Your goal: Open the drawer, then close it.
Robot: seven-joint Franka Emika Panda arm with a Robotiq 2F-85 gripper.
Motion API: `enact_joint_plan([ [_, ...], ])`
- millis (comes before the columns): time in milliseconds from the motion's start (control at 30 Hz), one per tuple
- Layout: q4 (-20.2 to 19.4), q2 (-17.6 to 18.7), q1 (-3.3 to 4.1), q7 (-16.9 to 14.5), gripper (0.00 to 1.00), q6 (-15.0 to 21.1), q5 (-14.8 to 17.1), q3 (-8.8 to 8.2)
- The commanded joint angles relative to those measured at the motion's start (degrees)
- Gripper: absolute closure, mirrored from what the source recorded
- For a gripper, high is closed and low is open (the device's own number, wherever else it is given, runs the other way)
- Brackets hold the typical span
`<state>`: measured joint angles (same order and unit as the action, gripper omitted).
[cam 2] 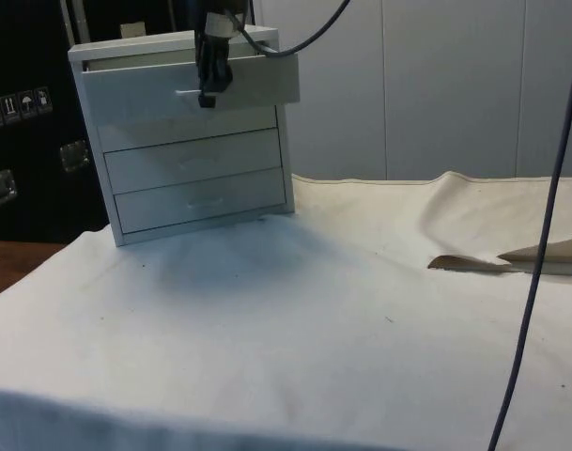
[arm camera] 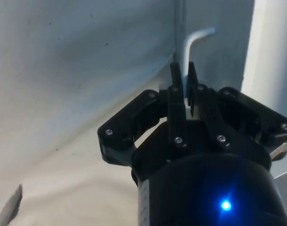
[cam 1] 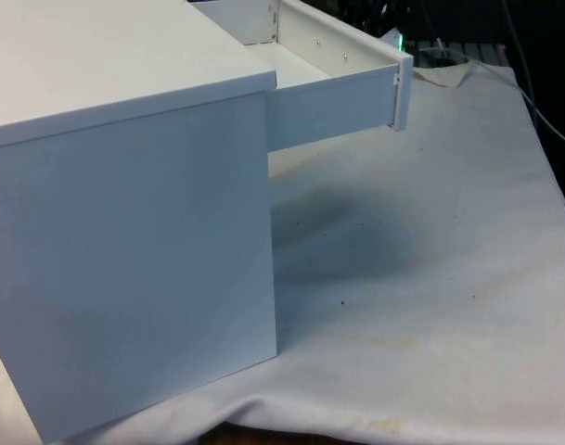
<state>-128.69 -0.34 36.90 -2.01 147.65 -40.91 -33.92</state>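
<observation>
Jaws pinch bent metal handle of smooth white drawer.

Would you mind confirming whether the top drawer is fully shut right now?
No, the top drawer juts out past the three drawers below, with the gripper at its handle.

The white chest's top drawer stands pulled out, its front hanging clear of the three shut drawers below; its thin handle looks metallic, possibly silver.
</observation>
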Motion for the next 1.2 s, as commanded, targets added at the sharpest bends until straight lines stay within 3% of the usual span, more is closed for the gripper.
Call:
enact_joint_plan([
  [0,-0.9,-1.3,0.06,1.8,1.00,-0.2,-2.1,0.11],
  [33,-1.2,-1.6,0.00,2.0,1.00,-0.2,-2.3,0.23],
  [67,-0.3,-0.3,0.00,0.3,1.00,0.0,-0.3,0.11],
  [133,-2.1,-2.4,0.00,2.9,1.00,-0.2,-3.0,0.69],
  [300,-3.6,-3.7,0.00,4.7,1.00,-0.1,-4.6,1.38],
  [333,-2.4,-2.2,-0.06,2.9,1.00,0.1,-2.8,1.09],
  [367,-3.8,-3.8,0.06,5.1,1.00,-0.1,-5.0,1.43],
  [533,-4.5,-4.2,0.11,7.0,1.00,0.1,-6.5,1.95],
  [600,-2.9,-2.3,-0.06,5.4,1.00,0.5,-4.8,1.66],
  [633,-4.0,-3.5,0.00,6.7,1.00,0.2,-6.0,1.89],
  [967,-3.2,-2.5,-0.11,5.6,0.99,0.4,-5.0,1.72],
  [1033,-3.2,-2.5,-0.11,5.6,0.93,0.4,-4.9,1.72],
  [1067,-3.2,-2.4,-0.11,5.5,0.83,0.4,-4.8,1.72],
  [1167,-3.1,-2.4,-0.11,5.4,0.67,0.4,-4.8,1.72],
])
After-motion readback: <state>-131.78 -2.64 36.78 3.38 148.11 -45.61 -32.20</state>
